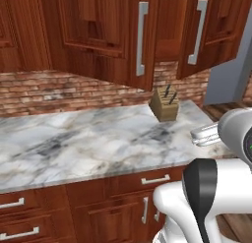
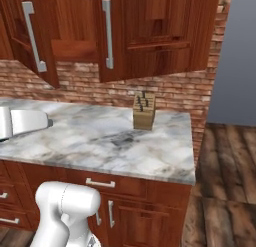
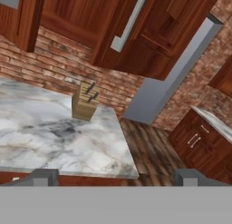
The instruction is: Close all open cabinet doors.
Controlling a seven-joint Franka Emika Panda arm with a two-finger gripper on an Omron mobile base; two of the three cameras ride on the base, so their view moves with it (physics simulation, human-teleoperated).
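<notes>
The cabinet doors [image 1: 103, 30] are seen as tall slabs of glossy reddish-brown wood with recessed panels, each fitted with a long vertical bar handle [image 1: 141, 39] of dull grey metal. In the left base view two of them are swung outward from the wall over the counter [image 1: 74, 138], so that their edges and handles face the camera; the same pair [image 2: 75, 31] is shown from the other side in the right base view. The counter is topped with smooth white marble veined in grey, and it is backed by a rough red brick wall [image 1: 49, 89]. A blocky tan knife block [image 1: 165, 104], with dark handles standing out of its slanted top, is set near the counter's far right corner, below the open doors. Beyond the counter's end a dark plank floor [image 3: 149, 146] is visible. In the hand view the fingers [image 3: 45, 177] are seen as two small grey tips set wide apart with nothing between them; they are held low, above the counter's near edge, and the open door with its handle [image 3: 129, 23] is well apart from them, high and ahead.
</notes>
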